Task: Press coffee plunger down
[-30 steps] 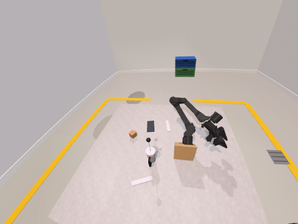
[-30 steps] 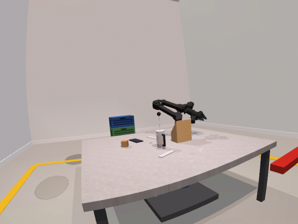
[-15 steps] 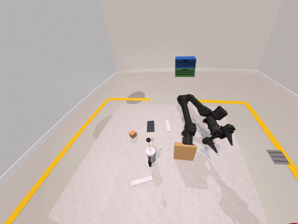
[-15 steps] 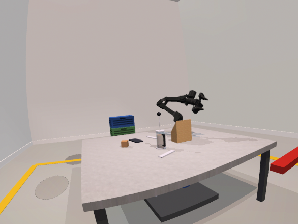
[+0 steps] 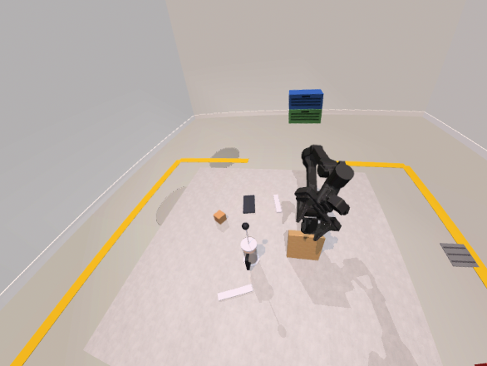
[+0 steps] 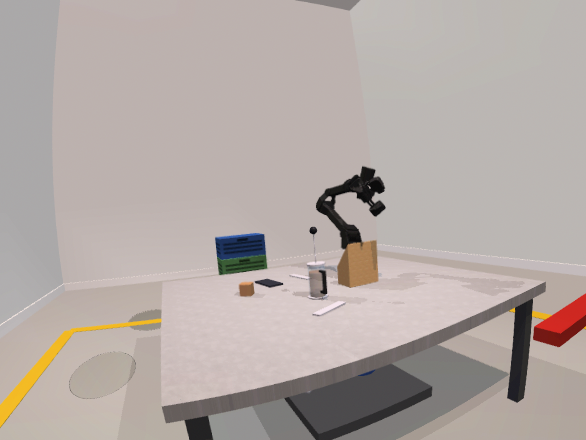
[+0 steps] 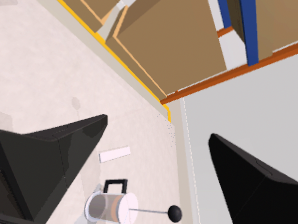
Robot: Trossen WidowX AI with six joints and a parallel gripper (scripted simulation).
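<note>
The coffee press (image 5: 248, 250) (image 6: 317, 282) (image 7: 106, 207) stands upright on the table (image 5: 166, 316) (image 6: 250, 350), a clear glass body with a black handle. Its plunger is raised: the black knob (image 5: 245, 226) (image 6: 313, 230) (image 7: 174, 213) sits high above the lid on a thin rod. My gripper (image 5: 300, 210) (image 7: 158, 128) is open and empty. It hangs in the air to the right of the press, above the wooden box, well apart from the knob. In the wrist view the press shows at the bottom edge between the two dark fingers.
A wooden box (image 5: 304, 245) (image 6: 357, 270) stands at the arm's base. An orange cube (image 5: 219, 216) (image 6: 246, 288), a dark slab (image 5: 248, 204) (image 6: 268, 282) and two white strips (image 5: 235, 292) (image 5: 277, 203) lie around the press. Blue and green crates (image 5: 306, 106) (image 6: 241, 252) stand by the far wall.
</note>
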